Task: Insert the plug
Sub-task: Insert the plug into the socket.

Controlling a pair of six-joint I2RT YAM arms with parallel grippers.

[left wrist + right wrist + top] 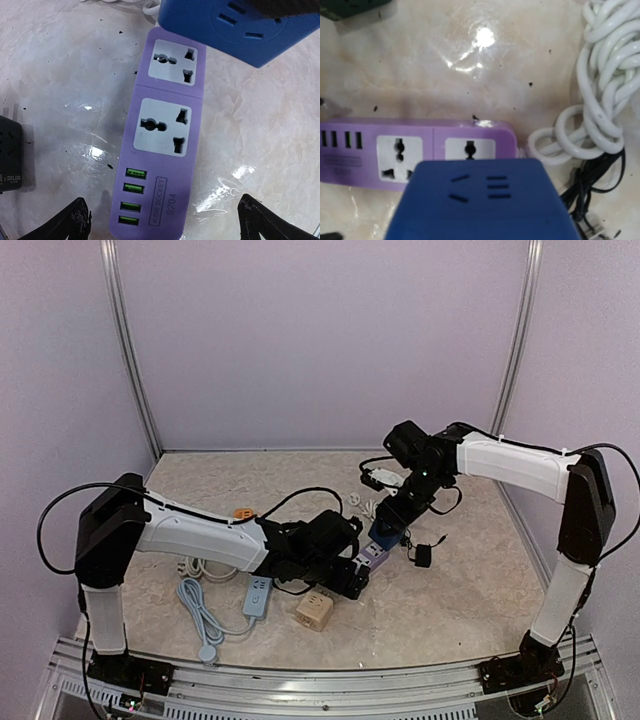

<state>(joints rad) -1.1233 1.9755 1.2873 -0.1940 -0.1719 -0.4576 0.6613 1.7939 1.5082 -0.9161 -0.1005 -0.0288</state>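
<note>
A purple power strip (pixel 165 145) with two universal sockets and several green USB ports lies flat on the table; it also shows in the top view (pixel 372 556) and the right wrist view (pixel 380 150). My left gripper (pixel 162 225) is open, one finger on each side of the strip's USB end, not touching it. My right gripper (pixel 402 508) is shut on a blue cube adapter plug (pixel 480 205) and holds it just above the strip's far socket, partly covering it. The plug also shows at the top of the left wrist view (pixel 235 25). Its pins are hidden.
A coiled white cable (pixel 600 100) and black cords (pixel 592 192) lie beyond the strip's far end. A black adapter (pixel 10 155) sits left of the strip. A beige cube adapter (pixel 314 613), a light blue strip (pixel 258 595) and a small black plug (pixel 423 556) lie nearby.
</note>
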